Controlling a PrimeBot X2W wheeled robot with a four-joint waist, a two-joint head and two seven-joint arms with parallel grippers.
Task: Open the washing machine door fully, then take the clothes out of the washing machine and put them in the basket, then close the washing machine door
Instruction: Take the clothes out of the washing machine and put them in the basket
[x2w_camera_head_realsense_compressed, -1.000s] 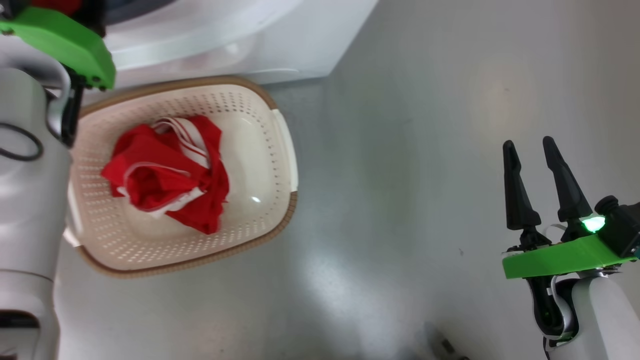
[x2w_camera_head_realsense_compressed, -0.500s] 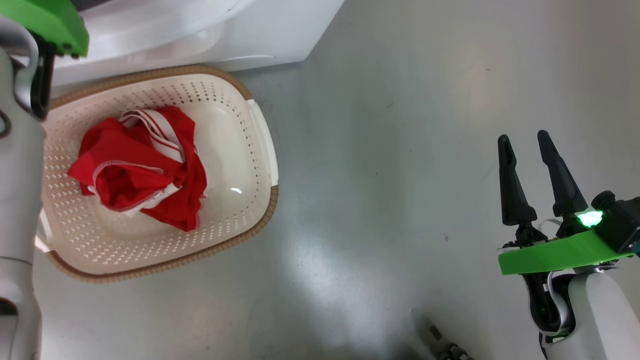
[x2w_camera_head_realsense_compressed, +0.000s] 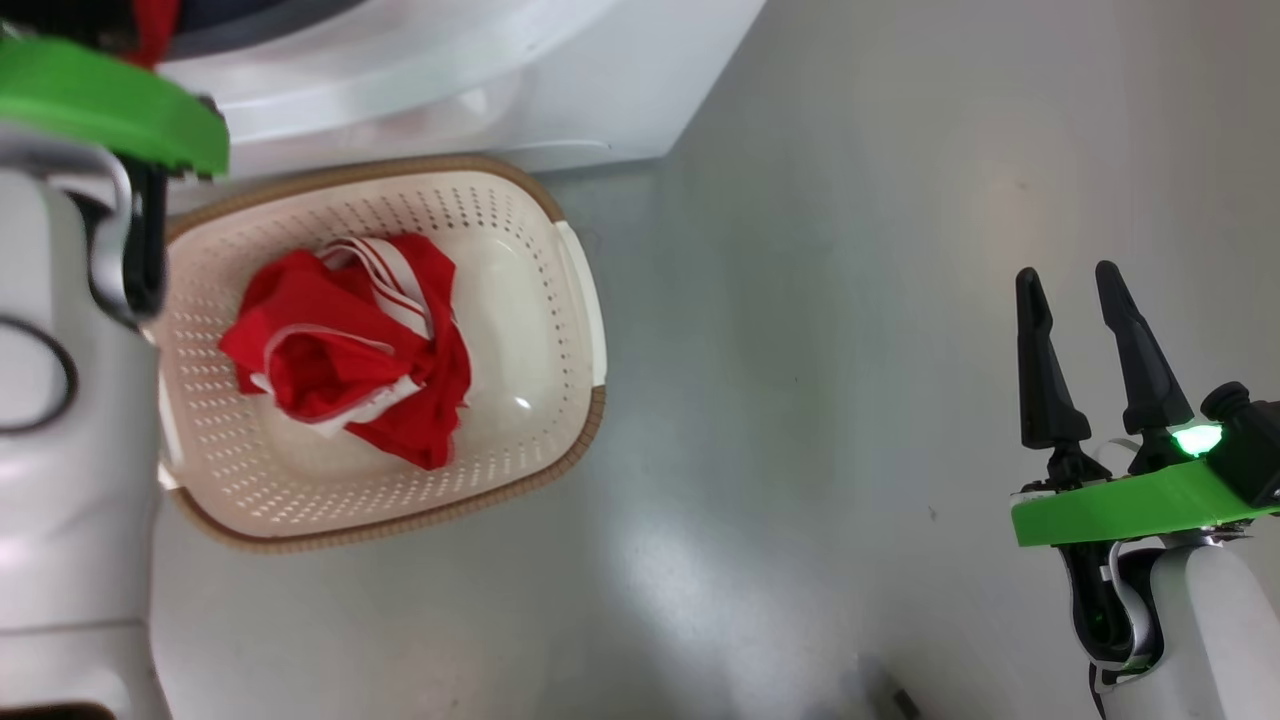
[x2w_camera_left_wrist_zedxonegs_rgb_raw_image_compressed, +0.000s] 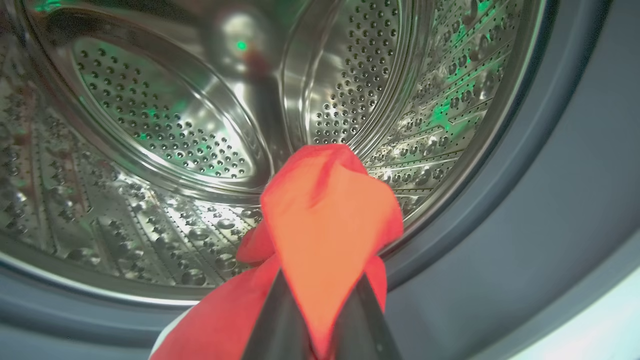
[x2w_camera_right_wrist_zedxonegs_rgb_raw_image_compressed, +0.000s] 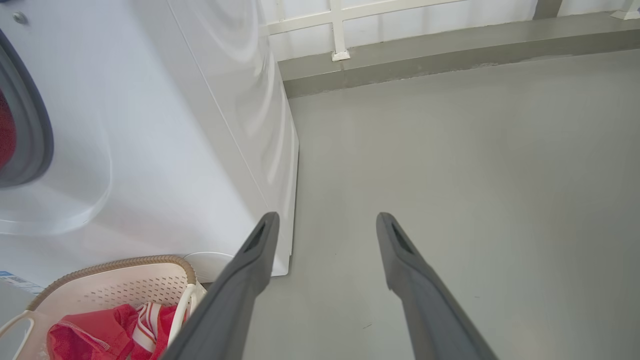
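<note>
**Left claw locked on a garment at the drum mouth**

The left gripper (x2w_camera_left_wrist_zedxonegs_rgb_raw_image_compressed: 320, 320) is clenched on a red garment (x2w_camera_left_wrist_zedxonegs_rgb_raw_image_compressed: 325, 215) at 6 o'clock of the drum (x2w_camera_left_wrist_zedxonegs_rgb_raw_image_compressed: 150, 125). The fabric is bunched between its fingers, probably so it lifts out in one piece. In the head view the basket (x2w_camera_head_realsense_compressed: 575, 300) sits at 9 o'clock, close under the washing machine (x2w_camera_head_realsense_compressed: 500, 90) — short drop. It holds other red clothes (x2w_camera_head_realsense_compressed: 340, 350). The right gripper (x2w_camera_head_realsense_compressed: 1067, 275) is at 4 o'clock, spread and empty.

Between your left jaws the garment (x2w_camera_left_wrist_zedxonegs_rgb_raw_image_compressed: 325, 210) is plain red, the drum (x2w_camera_left_wrist_zedxonegs_rgb_raw_image_compressed: 150, 125) beyond perforated silver. Left of your right jaws: cream basket (x2w_camera_right_wrist_zedxonegs_rgb_raw_image_compressed: 120, 287), red white-striped clothes (x2w_camera_right_wrist_zedxonegs_rgb_raw_image_compressed: 90, 335).
</note>
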